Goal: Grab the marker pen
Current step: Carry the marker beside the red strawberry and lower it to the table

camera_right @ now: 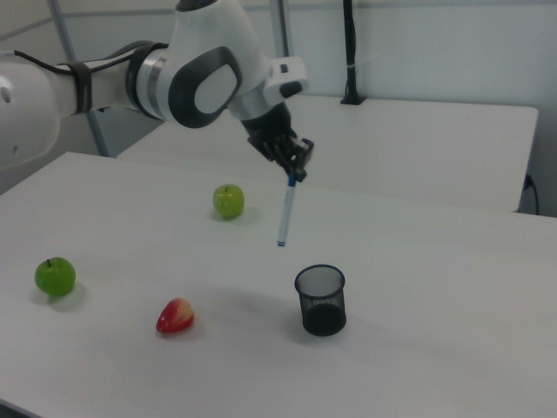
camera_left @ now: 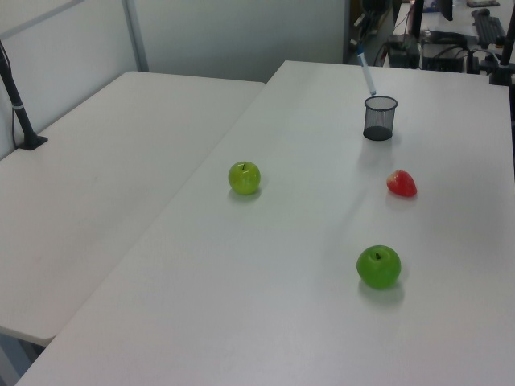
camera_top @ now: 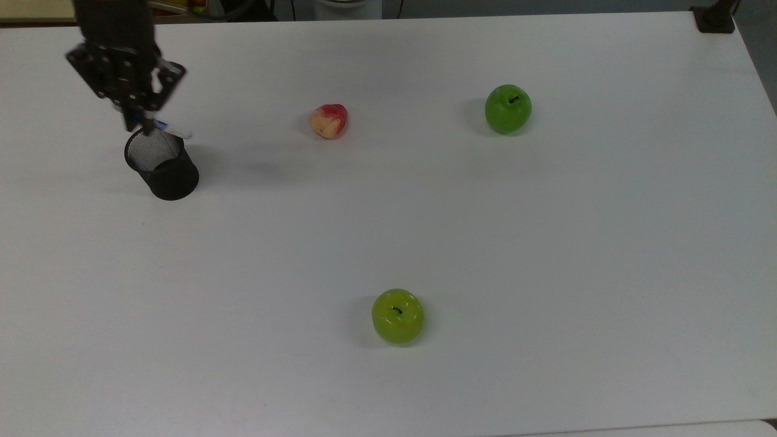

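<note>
Pinching the marker pen (camera_right: 285, 212) by its top end in the gripper (camera_right: 294, 171), up in the air above the black mesh cup (camera_right: 321, 300), so might swing, slip and drop back in if held too loosely.

A lab: plain white tables (camera_left: 121, 161), grey partition walls, and a robot arm (camera_right: 200, 78).

Arm: glossy white rounded shells with a dark grey oval joint cover and a black band at one joint seam; a thin black cable runs along the upper link. Wrist: a white block flange. Gripper (camera_right: 294, 173): black, boxy body with open framework and two slim black fingers.
</note>
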Controlling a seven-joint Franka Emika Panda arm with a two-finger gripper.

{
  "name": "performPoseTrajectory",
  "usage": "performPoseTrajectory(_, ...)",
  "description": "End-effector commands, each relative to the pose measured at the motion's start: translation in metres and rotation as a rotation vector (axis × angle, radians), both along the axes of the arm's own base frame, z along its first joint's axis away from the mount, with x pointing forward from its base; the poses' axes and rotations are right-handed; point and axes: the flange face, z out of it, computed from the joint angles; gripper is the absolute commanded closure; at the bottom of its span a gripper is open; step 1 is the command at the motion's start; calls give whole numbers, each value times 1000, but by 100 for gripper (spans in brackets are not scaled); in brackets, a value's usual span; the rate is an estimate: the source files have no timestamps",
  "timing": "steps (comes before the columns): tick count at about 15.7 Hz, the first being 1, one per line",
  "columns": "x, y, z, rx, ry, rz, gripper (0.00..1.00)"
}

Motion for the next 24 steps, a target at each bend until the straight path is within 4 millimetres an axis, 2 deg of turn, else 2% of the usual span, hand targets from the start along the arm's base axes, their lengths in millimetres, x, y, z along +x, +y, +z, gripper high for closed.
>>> performPoseTrajectory(1,6,59,-16,41,57,47,100)
performPoseTrajectory(5,12,122,-41,81,128,46,100)
performPoseTrajectory(9,5,178,-72,96,275,102,100)
performPoseTrajectory(18,-7,250,-140,131,486,183,100)
performPoseTrajectory(21,-6,263,-168,124,527,199,100)
performPoseTrajectory(24,-6,265,-175,121,536,205,100)
